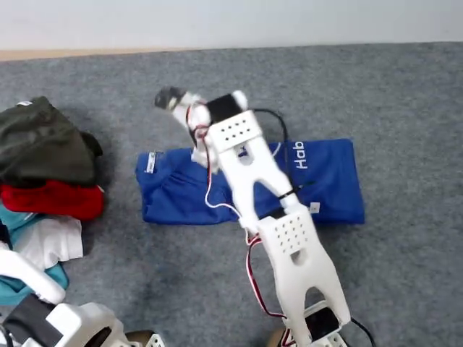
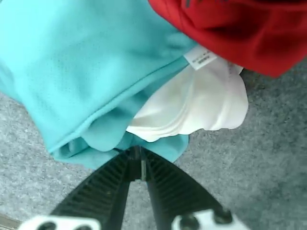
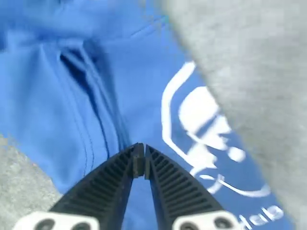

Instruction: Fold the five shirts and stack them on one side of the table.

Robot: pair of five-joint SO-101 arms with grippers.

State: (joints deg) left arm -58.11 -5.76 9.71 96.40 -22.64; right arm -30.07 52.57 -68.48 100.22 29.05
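Note:
A blue shirt [image 1: 325, 181] with white print lies partly folded on the grey carpeted table [image 1: 405, 101]. My right arm stretches from the near edge across it, and my right gripper [image 1: 200, 155] sits at the shirt's far edge. Up close, my right gripper [image 3: 139, 162] is shut, with creases in the blue shirt [image 3: 62, 110] running into its tips. At the left lies a pile: a dark green shirt [image 1: 43, 141], a red shirt [image 1: 54, 199], a white shirt [image 1: 51, 242] and a teal shirt [image 1: 18, 289]. My left gripper [image 2: 138, 163] is shut at the hem of the teal shirt [image 2: 72, 62].
The left arm's white body [image 1: 65, 322] rests at the near left corner beside the pile. Bare grey carpet [image 1: 405, 275] lies to the right of the blue shirt and behind it. A pale wall [image 1: 231, 22] borders the table's far edge.

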